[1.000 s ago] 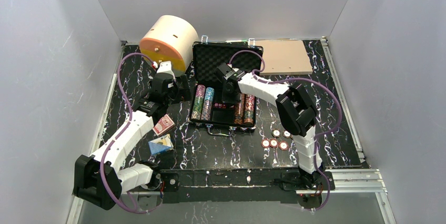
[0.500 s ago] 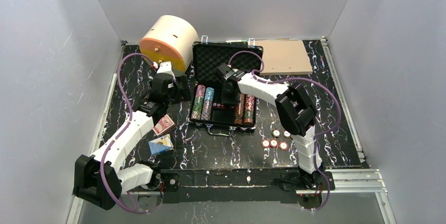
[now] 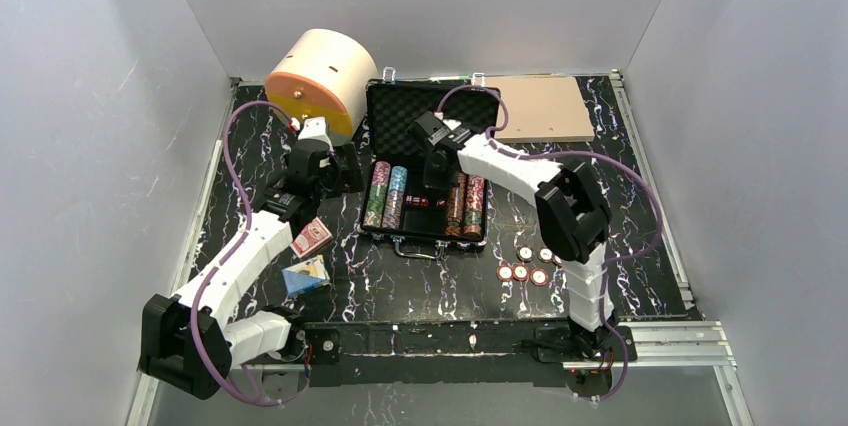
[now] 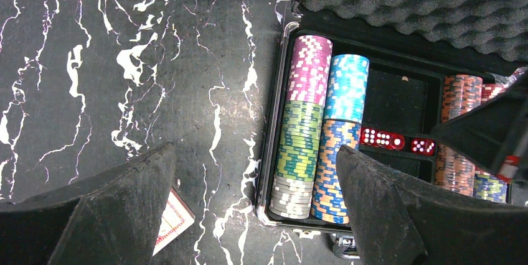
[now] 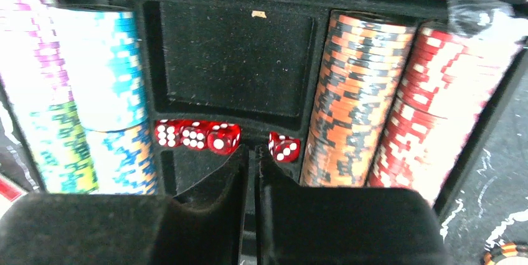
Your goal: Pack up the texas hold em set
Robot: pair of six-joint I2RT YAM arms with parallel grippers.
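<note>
Black ribbed briefcase (image 3: pixel 400 111) sits open in the middle of the black marbled desk (image 3: pixel 420 286), lid up on the far side. Striped poker chips (image 4: pixel 305 134) fill the left and right channels. The middle card bays look bare.

Red dice (image 5: pixel 196 135): three in a row in the narrow centre slot. The lone die (image 5: pixel 284 147) sits just right of them, with a gap between.

Right tool (image 5: pixel 253 156) is clenched with nothing in it, tips just near of that gap.

My read is a dice-seating step. Keep the tips shut and low and nudge the lone die left until it touches the row. Don't dig into the foam or clip the orange chip stack beside it.

Right arm reaches far-left from its base, wrist pitched down over the case centre.

Left tool (image 4: pixel 255 153) is released wide, hanging over the case's left rim, arm stretched far.

Red card deck (image 3: pixel 312 238) and blue card deck (image 3: pixel 305 274) lie near-left on the desk. Round buttons (image 3: pixel 521 271) lie near-right. None of these is packed yet.
</note>
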